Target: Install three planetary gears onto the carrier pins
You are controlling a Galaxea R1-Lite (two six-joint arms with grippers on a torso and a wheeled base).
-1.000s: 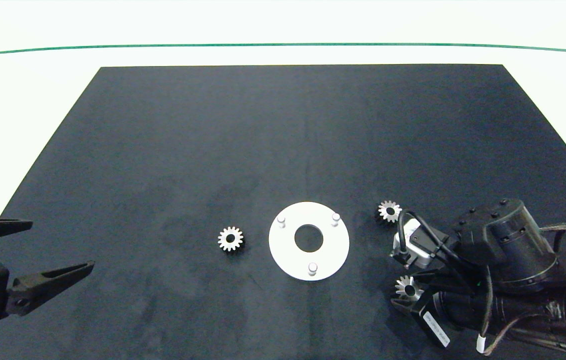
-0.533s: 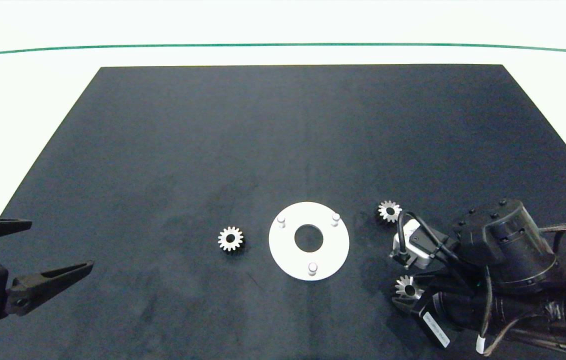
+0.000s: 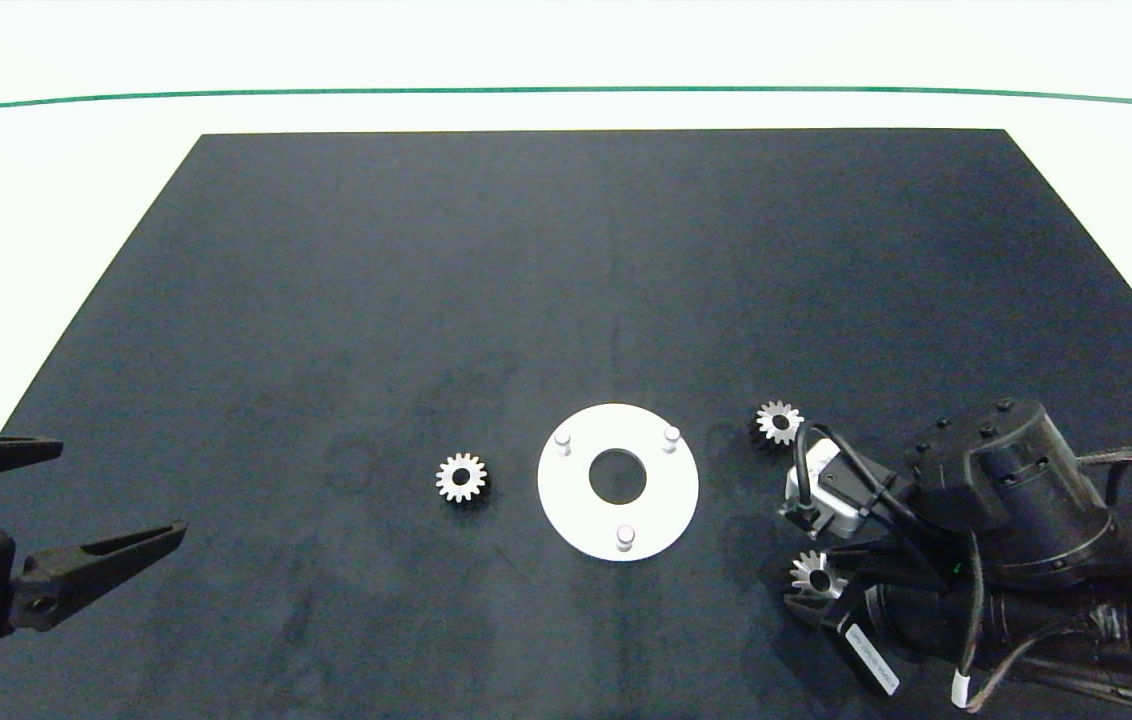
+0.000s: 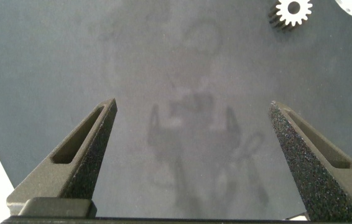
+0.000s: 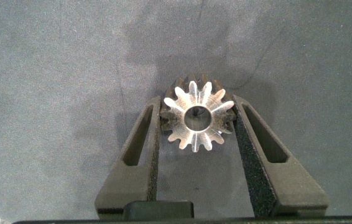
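On the dark mat [image 3: 526, 280], the right gripper [image 5: 198, 118] pinches a half-hidden gear [image 5: 198, 116]; left gripper [image 4: 191, 124] spread.

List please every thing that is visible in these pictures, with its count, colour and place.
planetary gears: three, silver; one left of the disc, one right of it, one between the right gripper's jaws, near the mat's front right.
white disc: one, on the mat, front centre.
carrier pins: three, white-silver, in a triangle on the disc; all bare.
mat: one, black, on the white table.
green line: one, far on the table.
left gripper: dark, open, at the mat's left edge.
right gripper: dark, jaws against the gear.
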